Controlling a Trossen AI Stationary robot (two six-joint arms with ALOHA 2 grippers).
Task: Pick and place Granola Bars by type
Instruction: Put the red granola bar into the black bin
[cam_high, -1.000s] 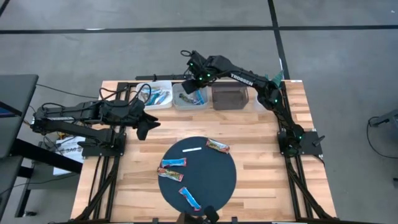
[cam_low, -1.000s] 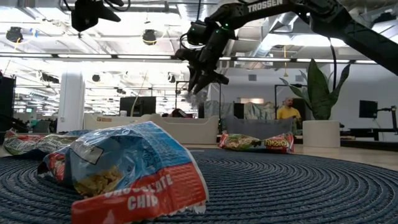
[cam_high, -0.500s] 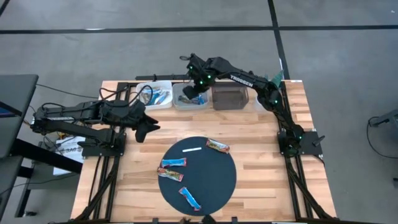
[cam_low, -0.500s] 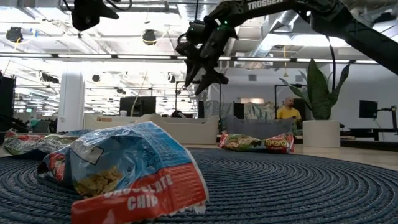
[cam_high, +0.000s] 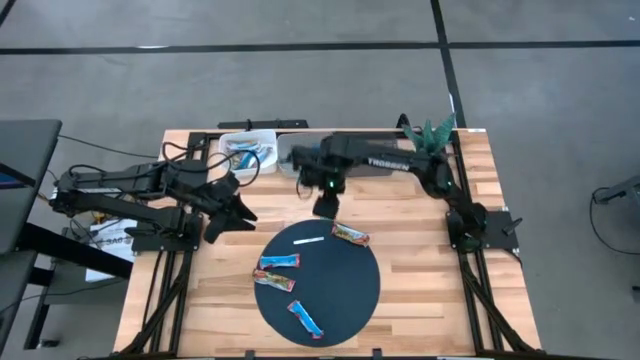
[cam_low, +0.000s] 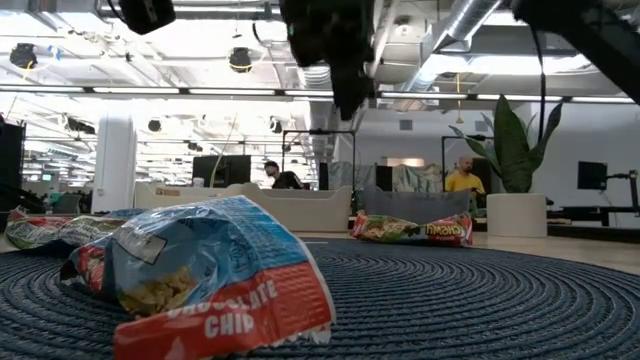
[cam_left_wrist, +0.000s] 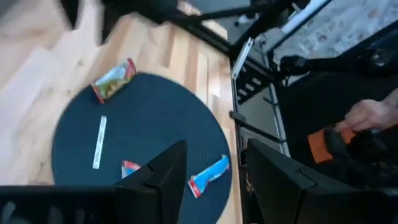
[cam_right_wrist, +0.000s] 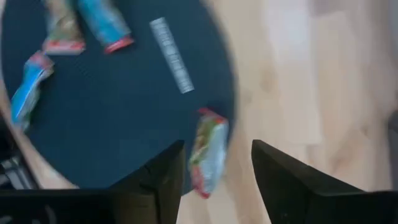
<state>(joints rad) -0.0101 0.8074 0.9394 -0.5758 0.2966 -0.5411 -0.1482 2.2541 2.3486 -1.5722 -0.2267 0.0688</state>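
Several granola bars lie flat on a round dark mat (cam_high: 340, 285): a silvery multicolour one (cam_high: 350, 235) at its far right, a blue one (cam_high: 279, 262), an orange-brown one (cam_high: 274, 280) and another blue one (cam_high: 304, 318) near the mat's near edge. My right gripper (cam_high: 325, 207) hangs open above the table just beyond the mat's far edge; its wrist view looks down on the multicolour bar (cam_right_wrist: 208, 152). My left gripper (cam_high: 232, 218) waits open, raised over the table left of the mat. Neither holds anything.
A thin white strip (cam_high: 309, 241) lies on the mat's far part. Two white bins (cam_high: 250, 150) (cam_high: 298, 152) stand at the table's far edge, with bars inside; my right arm covers the spot beside them. A person's hand (cam_left_wrist: 367, 115) shows beyond the table's near edge.
My right gripper has swung from above the middle bin at the far edge toward the near edge, and now hangs just short of the mat. My left gripper has tipped and shifted slightly toward the near edge. The bars on the mat have not moved.
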